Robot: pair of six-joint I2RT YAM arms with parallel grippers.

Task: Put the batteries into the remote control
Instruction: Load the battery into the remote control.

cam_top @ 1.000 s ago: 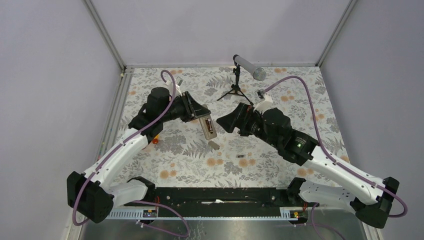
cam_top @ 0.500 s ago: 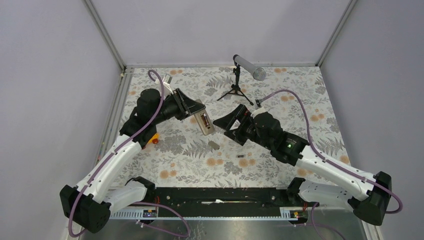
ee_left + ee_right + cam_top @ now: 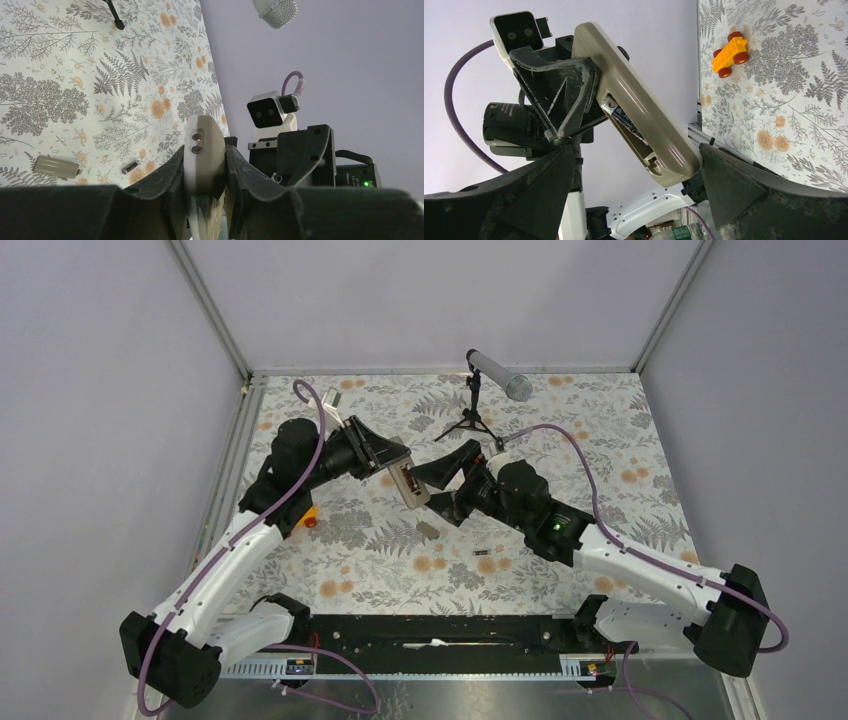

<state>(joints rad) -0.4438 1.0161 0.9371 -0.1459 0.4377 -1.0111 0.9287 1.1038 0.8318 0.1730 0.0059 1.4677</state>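
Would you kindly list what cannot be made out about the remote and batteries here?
- Remote control button side: faces away in every view.
- Its battery bay, right wrist view: shadowed, count inside unclear.
- Loose battery, top view: too small to read polarity.

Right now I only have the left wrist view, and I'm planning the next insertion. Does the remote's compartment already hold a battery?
Observer: Yes. The right wrist view shows the remote control with its back compartment open and one battery seated inside.
Operator: Where is the other gripper?
Observer: The right gripper is open. Its jaws stand either side of the remote's free end and are not closed on it.
Operator: Is there anything on the table that I can't see?
Observer: An orange toy car, lying well apart from the remote.
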